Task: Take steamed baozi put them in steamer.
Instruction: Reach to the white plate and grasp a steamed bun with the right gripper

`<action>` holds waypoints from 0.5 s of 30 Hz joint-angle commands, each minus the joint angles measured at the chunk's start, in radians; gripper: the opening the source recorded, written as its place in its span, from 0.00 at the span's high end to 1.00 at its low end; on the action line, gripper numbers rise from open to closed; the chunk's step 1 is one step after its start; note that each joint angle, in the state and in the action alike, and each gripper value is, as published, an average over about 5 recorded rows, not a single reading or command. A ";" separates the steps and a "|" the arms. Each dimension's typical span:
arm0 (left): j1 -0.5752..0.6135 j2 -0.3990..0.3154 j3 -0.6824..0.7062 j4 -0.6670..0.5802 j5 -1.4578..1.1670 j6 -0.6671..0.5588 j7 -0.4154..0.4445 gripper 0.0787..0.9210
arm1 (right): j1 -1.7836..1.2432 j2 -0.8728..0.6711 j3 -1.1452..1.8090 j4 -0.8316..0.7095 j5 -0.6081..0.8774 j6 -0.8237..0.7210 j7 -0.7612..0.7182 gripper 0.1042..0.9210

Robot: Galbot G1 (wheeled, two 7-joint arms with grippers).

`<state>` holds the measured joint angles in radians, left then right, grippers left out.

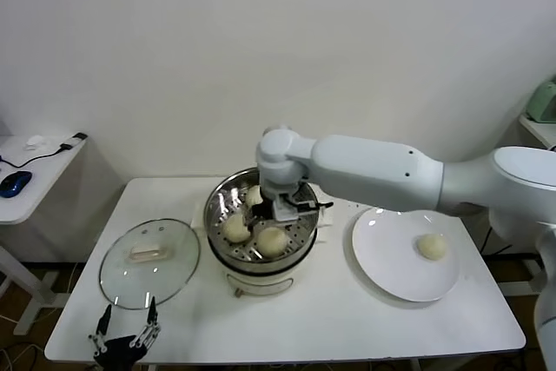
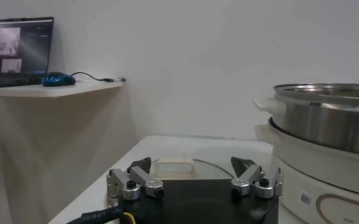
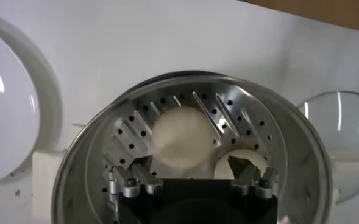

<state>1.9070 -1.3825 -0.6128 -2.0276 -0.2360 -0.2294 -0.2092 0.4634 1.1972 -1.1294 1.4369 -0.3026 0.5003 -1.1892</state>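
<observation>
A white table (image 1: 347, 319) fills the lower part of the head view, set against a plain wall. At its centre stands the steamer (image 1: 222, 202), a shiny steel pot with a perforated tray on a white base. The robot's right arm reaches across from the right and hangs its right gripper (image 1: 280, 210) straight down over the pot, a natural pose for lowering a bun onto the tray. Seen from the right wrist, its fingers (image 3: 133, 181) are spread apart just above a steamed baozi (image 3: 180, 137) that rests on the tray between them, so it looks to be letting that bun go rather than carrying it. The head view shows two more buns (image 1: 235, 228) in the pot beside it. To the right lies a flat white plate (image 1: 387, 254), the supply point, with one last bun (image 1: 431, 246) on it, so the task seems nearly done. To the left the glass lid (image 1: 117, 271) lies flat on the table, set aside to leave the pot open. The left gripper (image 1: 127, 336) waits low at the table's near left edge, fingers open and empty
</observation>
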 commanded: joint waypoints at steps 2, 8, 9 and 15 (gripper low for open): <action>0.000 0.003 0.003 0.001 0.004 0.007 0.001 0.12 | 0.121 -0.298 0.086 -0.110 0.427 -0.479 -0.018 0.12; -0.001 0.009 0.007 0.003 0.005 0.009 0.001 0.12 | 0.130 -0.475 0.055 -0.377 0.556 -0.611 -0.045 0.12; -0.001 0.010 0.008 0.004 0.005 0.010 0.001 0.12 | 0.113 -0.501 0.055 -0.421 0.550 -0.611 -0.051 0.12; -0.004 0.012 0.014 0.011 0.005 0.014 0.002 0.12 | -0.122 -0.647 0.157 -0.496 0.456 -0.603 -0.056 0.12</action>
<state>1.9017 -1.3719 -0.5997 -2.0186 -0.2317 -0.2173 -0.2081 0.5147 0.8206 -1.0639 1.1566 0.0726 0.0642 -1.2261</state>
